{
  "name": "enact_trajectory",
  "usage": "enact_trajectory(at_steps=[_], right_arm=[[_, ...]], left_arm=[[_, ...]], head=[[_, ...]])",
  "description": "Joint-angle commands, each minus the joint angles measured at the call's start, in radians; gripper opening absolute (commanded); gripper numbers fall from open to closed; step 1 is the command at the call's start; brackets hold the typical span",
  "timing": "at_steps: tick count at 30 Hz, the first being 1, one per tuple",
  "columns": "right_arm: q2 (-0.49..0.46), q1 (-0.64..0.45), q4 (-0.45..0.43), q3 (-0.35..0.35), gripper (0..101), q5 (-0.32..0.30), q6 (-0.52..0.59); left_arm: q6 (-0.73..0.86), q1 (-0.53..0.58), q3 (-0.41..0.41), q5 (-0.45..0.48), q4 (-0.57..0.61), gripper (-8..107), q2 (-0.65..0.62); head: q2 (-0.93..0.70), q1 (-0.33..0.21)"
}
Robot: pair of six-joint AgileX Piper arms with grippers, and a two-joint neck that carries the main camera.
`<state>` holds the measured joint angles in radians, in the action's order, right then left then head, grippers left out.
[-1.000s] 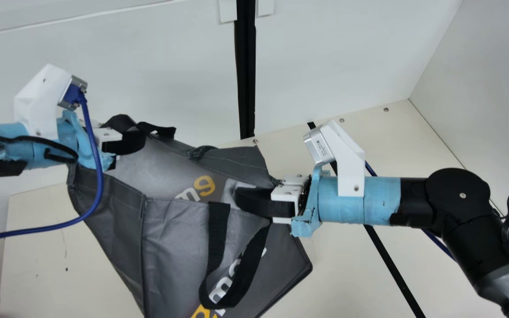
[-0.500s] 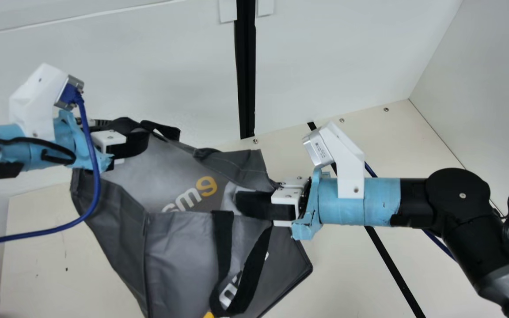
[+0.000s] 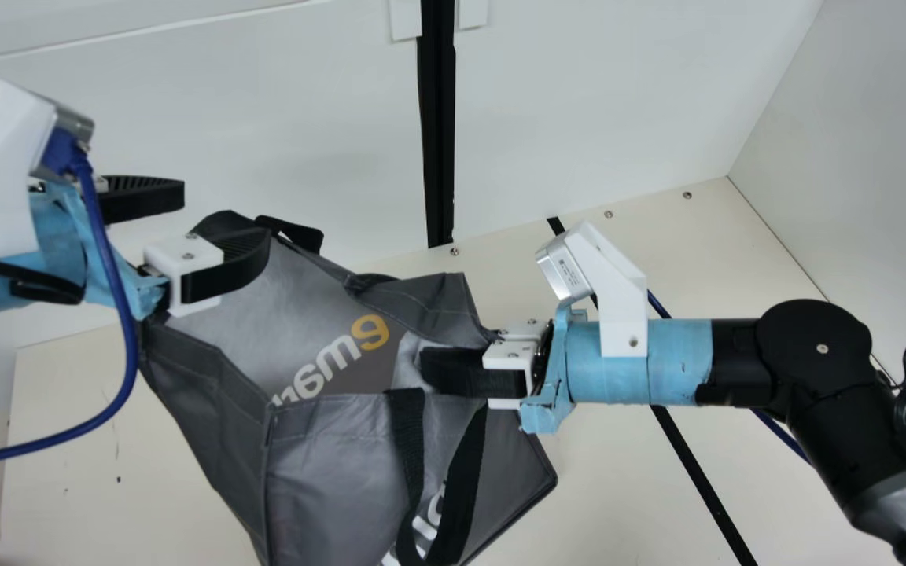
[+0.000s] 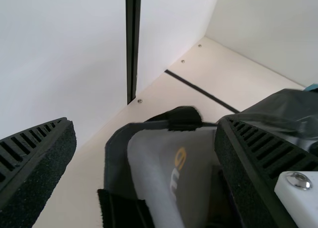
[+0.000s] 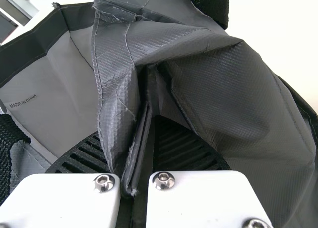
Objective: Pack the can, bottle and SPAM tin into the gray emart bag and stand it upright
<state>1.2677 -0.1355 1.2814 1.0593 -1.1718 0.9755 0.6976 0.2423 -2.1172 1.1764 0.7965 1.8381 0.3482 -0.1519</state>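
Note:
In the main view, the gray emart bag (image 3: pixel 327 464) is tilted, its mouth spread and its bottom interior hidden. My left gripper (image 3: pixel 225 214) is open at the bag's upper left; its nearer finger overlaps the rim. My right gripper (image 3: pixel 426 368) is shut on the bag's right rim. The left wrist view has the left gripper (image 4: pixel 145 126) with its fingers wide apart and the bag (image 4: pixel 194 183) partly between and beyond them. Folded bag fabric (image 5: pixel 218 89) is pinched by the right gripper (image 5: pixel 151 123) in the right wrist view.
A cream table (image 3: pixel 83 440) lies under the bag, with a white back wall (image 3: pixel 280 118) behind and a side wall (image 3: pixel 878 181) at the right. A blue cable (image 3: pixel 127 377) hangs from the left wrist. A black strip (image 3: pixel 697 472) crosses the table.
My left gripper has opened, let go of the bag's rim and shifted left. The bag has sagged slightly and its front handle has swung right. My right gripper stays nearly still, holding on.

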Motion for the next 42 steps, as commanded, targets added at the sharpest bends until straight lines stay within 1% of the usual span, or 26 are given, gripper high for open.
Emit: enact_trajectory(at_steps=[1,9,12,16,20,33,42], right_arm=[[0.0,0.0,0.0,0.0,0,0.0,0.0],[0.0,0.0,0.0,0.0,0,0.0,0.0],[0.0,0.0,0.0,0.0,0,0.0,0.0],[0.0,0.0,0.0,0.0,0,0.0,0.0],[0.0,0.0,0.0,0.0,0,0.0,0.0],[0.0,0.0,0.0,0.0,0,0.0,0.0],[0.0,0.0,0.0,0.0,0,0.0,0.0]], left_arm=[[-0.005,0.001,0.0,-0.003,-0.002,90,-0.017],[-0.021,-0.006,0.002,-0.014,-0.026,90,-0.091],[-0.032,-0.012,0.013,-0.022,-0.075,90,-0.123],[-0.055,-0.025,0.045,-0.031,-0.167,90,-0.166],[-0.081,-0.05,0.1,-0.045,-0.255,90,-0.212],[-0.188,-0.136,0.319,-0.09,-0.564,90,-0.365],[-0.248,-0.176,0.483,-0.108,-0.709,90,-0.454]], head=[[0.001,-0.023],[0.001,-0.023],[0.001,-0.023],[0.001,-0.023],[0.001,-0.023],[0.001,-0.023],[0.001,-0.023]])
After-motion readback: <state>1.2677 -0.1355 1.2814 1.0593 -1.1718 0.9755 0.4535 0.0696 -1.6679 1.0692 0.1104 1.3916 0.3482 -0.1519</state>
